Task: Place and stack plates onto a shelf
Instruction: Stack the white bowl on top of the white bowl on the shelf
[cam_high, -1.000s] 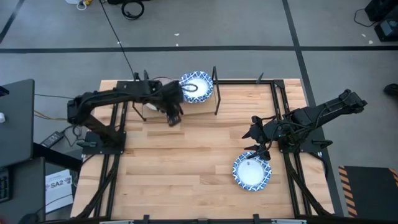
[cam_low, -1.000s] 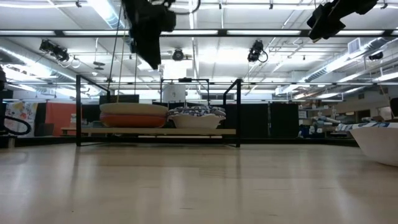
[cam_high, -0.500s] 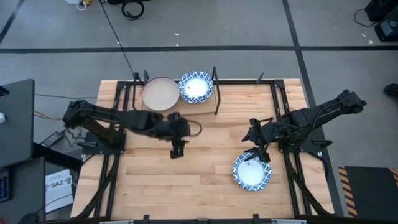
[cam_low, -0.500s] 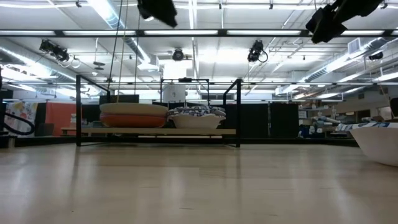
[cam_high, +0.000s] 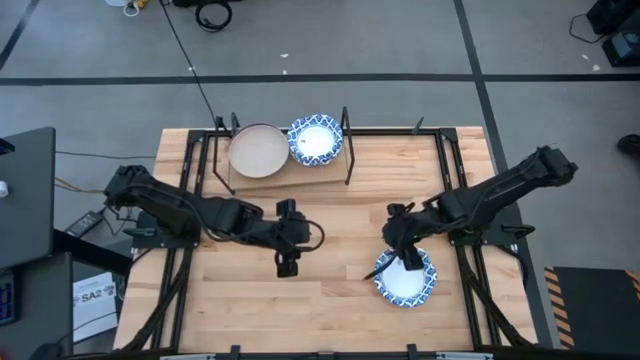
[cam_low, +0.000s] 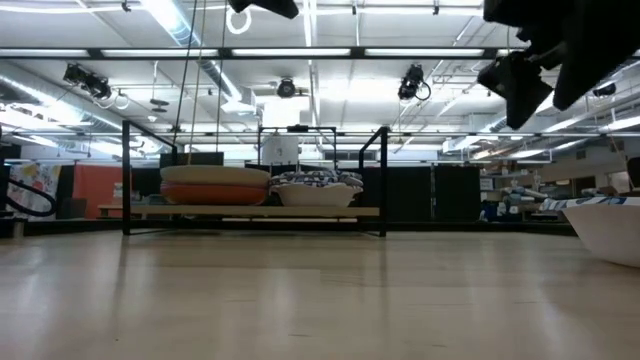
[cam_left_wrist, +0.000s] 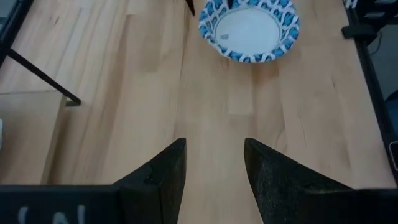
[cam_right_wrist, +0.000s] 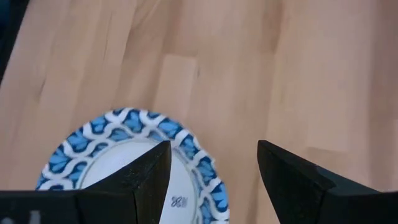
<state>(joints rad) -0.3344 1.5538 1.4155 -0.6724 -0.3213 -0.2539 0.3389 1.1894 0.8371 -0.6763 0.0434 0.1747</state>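
Blue-and-white plate (cam_high: 406, 278) sits lower right on table, right gripper (cam_high: 394, 252) open over its rim; left gripper (cam_high: 287, 266) open, empty, mid-frame.

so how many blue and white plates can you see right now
2. One blue-and-white plate tops the right-hand stack on the shelf, one lies on the table under the right gripper. The stacks may hide more.

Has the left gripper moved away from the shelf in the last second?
Yes. In the high view the left gripper has pulled back from the shelf toward mid-table, empty.
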